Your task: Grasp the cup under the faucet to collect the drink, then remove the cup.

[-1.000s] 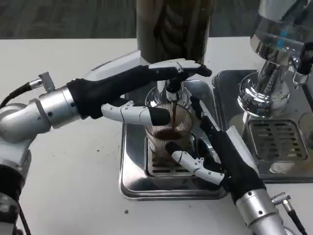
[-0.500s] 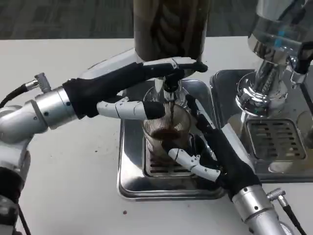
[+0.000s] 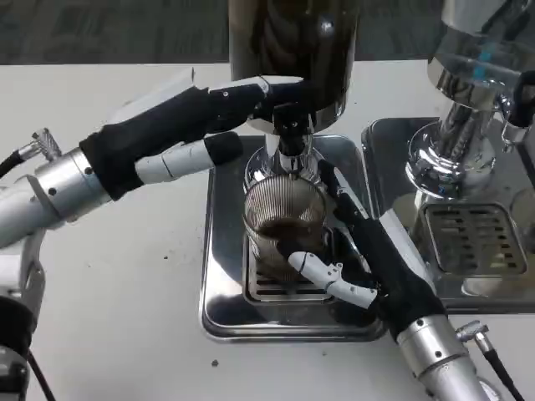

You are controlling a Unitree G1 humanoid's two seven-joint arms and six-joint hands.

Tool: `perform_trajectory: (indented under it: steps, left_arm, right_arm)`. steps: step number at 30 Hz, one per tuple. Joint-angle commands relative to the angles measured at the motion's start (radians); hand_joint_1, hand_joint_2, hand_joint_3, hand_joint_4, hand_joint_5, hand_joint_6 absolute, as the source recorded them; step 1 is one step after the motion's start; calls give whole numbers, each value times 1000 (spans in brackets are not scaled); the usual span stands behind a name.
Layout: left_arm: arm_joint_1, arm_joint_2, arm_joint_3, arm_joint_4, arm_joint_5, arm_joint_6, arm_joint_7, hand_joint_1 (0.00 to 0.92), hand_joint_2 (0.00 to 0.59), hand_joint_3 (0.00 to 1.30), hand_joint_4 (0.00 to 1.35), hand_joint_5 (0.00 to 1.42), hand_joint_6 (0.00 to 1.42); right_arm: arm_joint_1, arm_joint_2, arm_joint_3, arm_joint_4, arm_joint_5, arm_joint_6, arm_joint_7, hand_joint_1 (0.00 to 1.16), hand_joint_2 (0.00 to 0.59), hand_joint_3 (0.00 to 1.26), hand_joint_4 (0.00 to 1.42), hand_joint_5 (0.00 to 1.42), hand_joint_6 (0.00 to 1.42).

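Drip tray (image 3: pixel 224 284): right hand (image 3: pixel 368 259) around cup (image 3: pixel 284 230)

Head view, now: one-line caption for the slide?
Right hand is open around the ribbed cup of dark drink under the faucet; left hand sits at the tap.

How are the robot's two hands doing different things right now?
The right hand is open around the ribbed cup on the drip tray; the left hand holds nothing. The right hand sits low beside the cup; the left hand is raised near the faucet. Both share white-and-black fingers.
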Motion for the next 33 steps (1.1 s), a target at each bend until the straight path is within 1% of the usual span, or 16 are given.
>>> perform_trajectory:
  steps: [1,8,13,16,17,23,33]
  left_arm:
    - [39,16,40,-30,-19,33,-14,0,71,206,115,103,51]
    - [88,29,84,-38,-7,58,-6,0,71,228,134,114,64]
    - [125,31,100,-34,4,67,5,0,72,241,143,118,68]
    - [148,32,105,-32,12,72,11,0,76,249,149,128,70]
    - [157,32,105,-30,15,74,14,0,76,251,150,128,70]
    - [193,35,113,-21,30,82,28,0,82,262,165,130,74]
    - [242,45,121,-4,51,86,45,0,89,280,180,139,89]
  right_arm:
    - [-5,0,-4,13,8,-21,-4,540,246,0,0,0,38]
    - [-8,3,-5,22,9,-30,-5,542,245,0,0,0,34]
    - [-13,3,-3,33,5,-33,-4,543,245,0,0,0,33]
    - [-17,3,-3,37,2,-32,-7,547,241,0,0,0,33]
    - [-18,3,-2,37,0,-31,-8,559,230,0,0,0,33]
    - [-22,5,0,40,-22,-23,-31,602,218,0,0,3,69]
    - [-32,17,10,62,-57,-8,-65,637,214,0,0,28,88]
